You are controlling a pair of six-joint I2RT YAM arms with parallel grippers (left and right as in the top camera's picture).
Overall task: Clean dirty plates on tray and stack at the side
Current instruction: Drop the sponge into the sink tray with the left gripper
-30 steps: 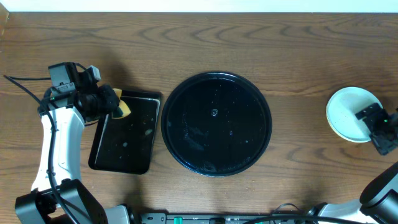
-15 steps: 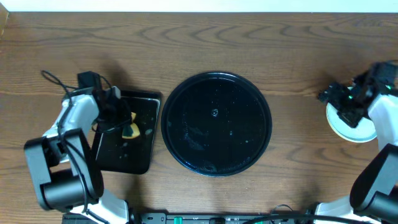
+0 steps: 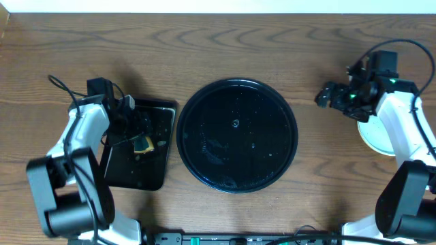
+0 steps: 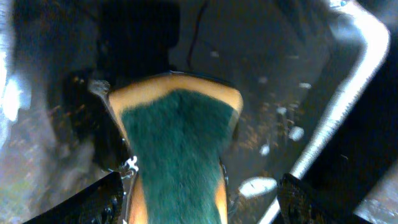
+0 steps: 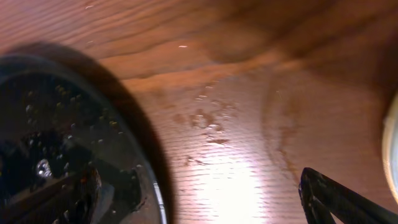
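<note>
The round black tray (image 3: 235,136) lies in the middle of the table, wet and with no plates on it; its rim (image 5: 146,180) shows in the right wrist view. A pale stack of plates (image 3: 370,135) sits at the right edge, partly hidden by my right arm; only a sliver of it (image 5: 393,134) shows in the wrist view. My right gripper (image 3: 325,96) hangs open and empty over bare wood between the tray and the plates (image 5: 199,208). My left gripper (image 3: 133,129) is open (image 4: 199,208), with a green and yellow sponge (image 4: 177,149) lying loose between its fingers (image 4: 99,202).
A rectangular black tray (image 3: 136,170), wet and speckled, lies left of the round tray and holds the sponge (image 3: 143,144). Water drops (image 5: 208,121) mark the wood beside the round tray. Cables trail behind both arms.
My left gripper opened and let the sponge drop onto the rectangular tray. My right arm swung left from over the plates to the wood beside the round tray.
</note>
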